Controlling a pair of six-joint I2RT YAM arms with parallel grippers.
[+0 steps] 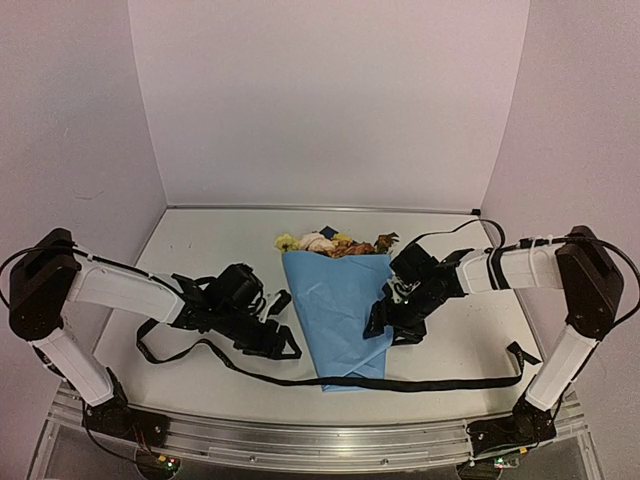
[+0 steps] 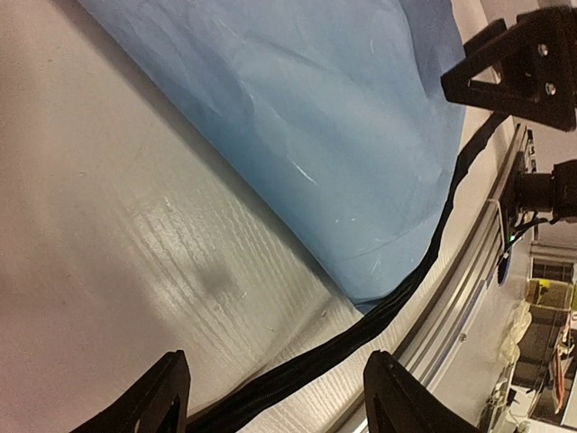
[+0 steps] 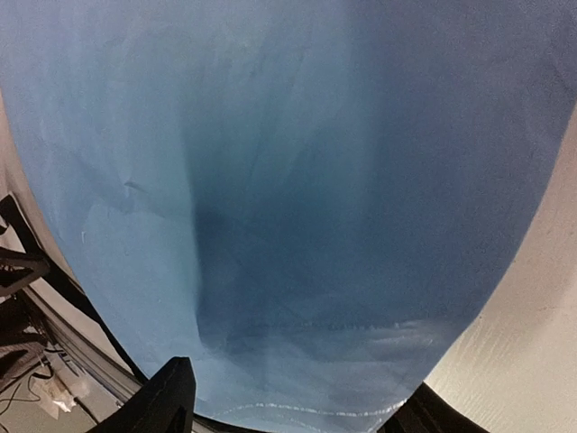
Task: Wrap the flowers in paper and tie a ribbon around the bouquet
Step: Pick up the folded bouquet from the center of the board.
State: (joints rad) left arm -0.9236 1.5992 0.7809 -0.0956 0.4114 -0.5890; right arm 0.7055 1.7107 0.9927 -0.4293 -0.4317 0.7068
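Two arms rise from an aluminium rail (image 1: 300, 440) at the near edge of the table (image 1: 210, 250). Just beyond the rail, the ribbon (image 1: 440, 383) lies slack across the table from left to right. It crosses the narrow near tip of the bouquet (image 1: 340, 350); whether it passes over or under that tip cannot be told.

The paper (image 1: 335, 300), light blue, forms a flat cone at the table's centre, tip toward the arms and mouth toward the back wall.

Left gripper (image 1: 283, 345): low over the table, just beside the cone's left edge. In the left wrist view its fingers (image 2: 167, 397) stand spread, with bare table and a stretch of ribbon between them and nothing pinched.

Right gripper (image 1: 383, 325): at the cone's right edge. In the right wrist view its fingers (image 3: 167, 401) are spread wide, with the paper filling the space ahead. Whether they touch the paper cannot be told.

Farthest, the flowers (image 1: 330, 243) show yellow, pale pink and orange-brown heads at the cone's open mouth.
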